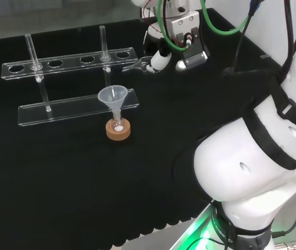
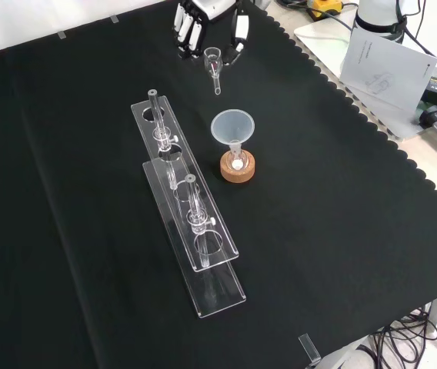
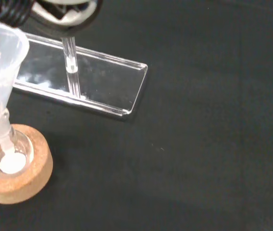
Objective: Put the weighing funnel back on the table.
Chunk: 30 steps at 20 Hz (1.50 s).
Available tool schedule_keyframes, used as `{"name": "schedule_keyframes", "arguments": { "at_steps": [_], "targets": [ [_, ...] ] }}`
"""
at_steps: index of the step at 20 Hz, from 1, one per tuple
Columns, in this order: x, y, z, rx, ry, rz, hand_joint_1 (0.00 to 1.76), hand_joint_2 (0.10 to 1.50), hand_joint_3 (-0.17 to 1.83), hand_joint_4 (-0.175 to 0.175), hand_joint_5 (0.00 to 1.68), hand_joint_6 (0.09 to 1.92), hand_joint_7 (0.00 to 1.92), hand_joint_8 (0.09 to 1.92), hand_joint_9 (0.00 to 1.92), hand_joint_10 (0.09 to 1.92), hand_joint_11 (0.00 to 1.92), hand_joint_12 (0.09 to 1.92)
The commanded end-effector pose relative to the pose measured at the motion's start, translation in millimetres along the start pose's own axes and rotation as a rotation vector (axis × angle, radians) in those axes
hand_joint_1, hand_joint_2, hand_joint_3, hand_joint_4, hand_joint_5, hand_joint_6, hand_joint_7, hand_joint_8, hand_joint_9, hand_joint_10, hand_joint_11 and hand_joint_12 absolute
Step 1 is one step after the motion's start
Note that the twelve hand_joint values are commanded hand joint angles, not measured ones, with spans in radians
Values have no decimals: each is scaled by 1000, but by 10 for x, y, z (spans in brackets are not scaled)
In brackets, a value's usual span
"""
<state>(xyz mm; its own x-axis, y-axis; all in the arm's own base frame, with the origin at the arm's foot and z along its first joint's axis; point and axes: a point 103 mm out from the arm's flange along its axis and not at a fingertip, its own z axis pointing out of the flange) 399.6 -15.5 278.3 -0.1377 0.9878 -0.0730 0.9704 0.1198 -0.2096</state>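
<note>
The weighing funnel (image 2: pixel 214 65) is a small clear scoop with a short stem, seen near the cloth's far edge in the front view. My hand (image 2: pixel 191 27) comes in from the top of that view and is shut on it, pinching its cup between fingers and thumb (image 2: pixel 238 32). In the head view the hand (image 1: pixel 160 58) holds the weighing funnel (image 1: pixel 138 65) just right of the rack's end. The piece hangs well clear of the cloth. In the wrist view a post of the rack stands on the rack's base.
The funnel (image 2: pixel 233 127) stands in a small flask on a cork ring (image 2: pixel 238 168) mid-cloth. Beside it a long clear rack (image 2: pixel 191 223) has two upright posts (image 2: pixel 192 201). The cloth's scalloped edge (image 2: pixel 372 131) and papers (image 2: pixel 384 65) lie to the right.
</note>
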Motion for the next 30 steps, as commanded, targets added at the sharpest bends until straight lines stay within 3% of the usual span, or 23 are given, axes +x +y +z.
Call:
{"name": "schedule_keyframes", "arguments": {
  "at_steps": [1,11,23,30],
  "targets": [
    [-96,51,75,-17,53,9,1113,702,574,175,1271,644,757,623,1217,134,940,934],
    [-433,195,133,-73,114,60,1113,702,574,175,1270,646,757,622,1219,132,940,933],
    [-1107,413,213,-68,162,127,1113,702,574,175,1270,646,758,622,1221,128,939,933],
    [-1331,623,389,-63,179,142,1114,702,574,175,1270,645,758,622,1221,127,939,934]
  ]
}}
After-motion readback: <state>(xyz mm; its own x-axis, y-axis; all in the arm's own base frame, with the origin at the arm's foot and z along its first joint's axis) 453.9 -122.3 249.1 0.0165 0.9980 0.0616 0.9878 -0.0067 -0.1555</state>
